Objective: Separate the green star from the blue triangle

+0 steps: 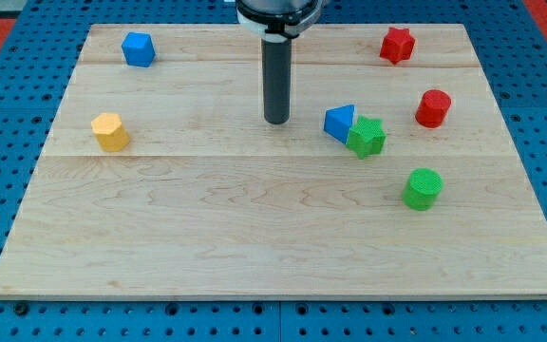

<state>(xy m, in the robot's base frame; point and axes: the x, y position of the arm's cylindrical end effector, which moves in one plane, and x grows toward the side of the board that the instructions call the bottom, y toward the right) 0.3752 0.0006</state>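
The green star (367, 137) lies right of the board's middle and touches the blue triangle (340, 122), which sits at its upper left. My tip (276, 121) is the lower end of the dark rod. It rests on the board to the left of the blue triangle, with a gap between them, at about the triangle's height.
A blue block (138, 48) sits at the top left and a yellow block (110, 131) at the left. A red star (398, 45) is at the top right, a red cylinder (433, 108) below it, and a green cylinder (423, 188) below the green star. The wooden board (207, 237) lies on a blue pegboard.
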